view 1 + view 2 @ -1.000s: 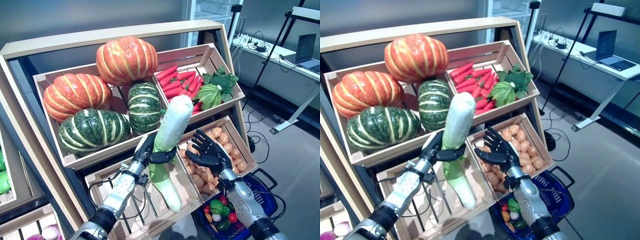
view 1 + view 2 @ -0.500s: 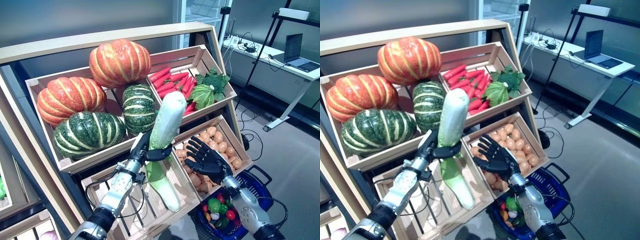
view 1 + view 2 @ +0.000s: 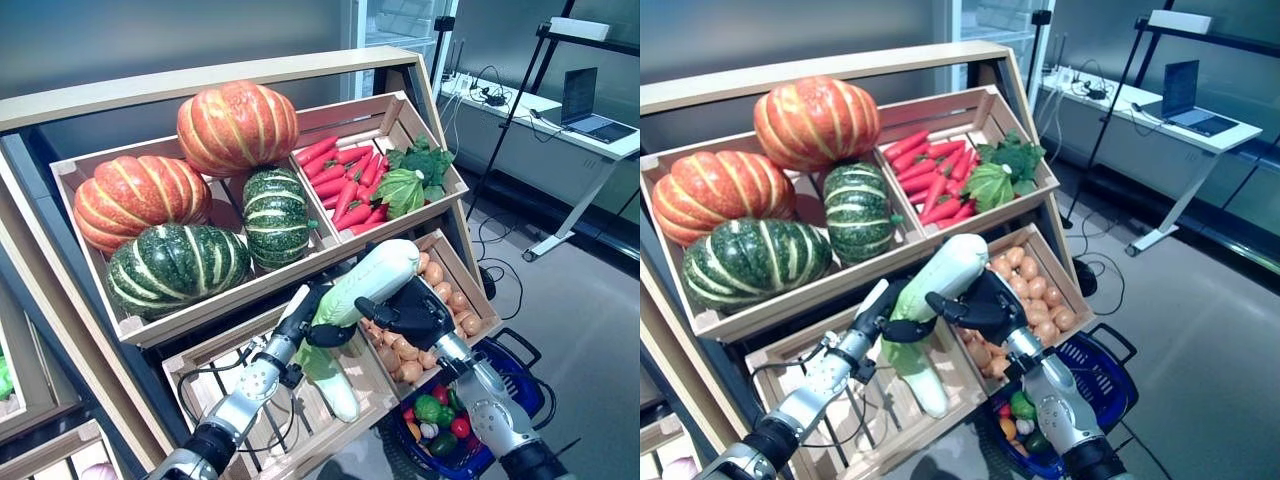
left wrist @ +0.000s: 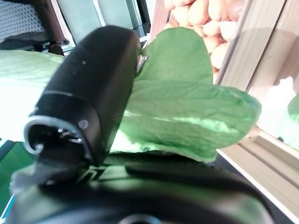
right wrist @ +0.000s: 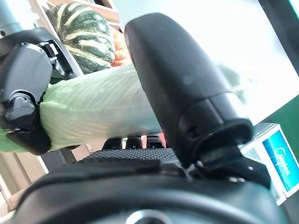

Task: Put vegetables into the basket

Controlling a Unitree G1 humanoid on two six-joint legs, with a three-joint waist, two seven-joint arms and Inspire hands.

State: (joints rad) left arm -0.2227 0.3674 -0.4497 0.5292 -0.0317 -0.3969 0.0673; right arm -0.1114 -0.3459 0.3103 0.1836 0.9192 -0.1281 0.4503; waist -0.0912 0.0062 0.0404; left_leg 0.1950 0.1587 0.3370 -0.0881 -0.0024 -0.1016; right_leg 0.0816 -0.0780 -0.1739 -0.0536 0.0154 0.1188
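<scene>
A long pale-green napa cabbage (image 3: 375,278) slants in the air before the lower crates, leafy end down to the left. My left hand (image 3: 318,318) is shut on its lower part; its thumb (image 4: 84,102) lies against the green leaves (image 4: 187,116). My right hand (image 3: 415,310) is open against the upper part, thumb (image 5: 182,84) across the pale body (image 5: 93,107). The blue basket (image 3: 528,372) stands on the floor at lower right, below the right hand, holding several small vegetables (image 3: 432,412).
The wooden stand holds orange and green pumpkins (image 3: 175,265), red carrots (image 3: 350,175) and leafy greens (image 3: 410,185) on top, potatoes (image 3: 445,300) lower right. Another pale vegetable (image 3: 340,392) lies in the slatted lower crate (image 3: 230,365). A desk with a laptop (image 3: 590,95) stands at far right.
The cabbage has tipped from upright to slanting towards the right. My right hand, spread open beside it before, has moved up against its upper part, still open. The left hand keeps its hold.
</scene>
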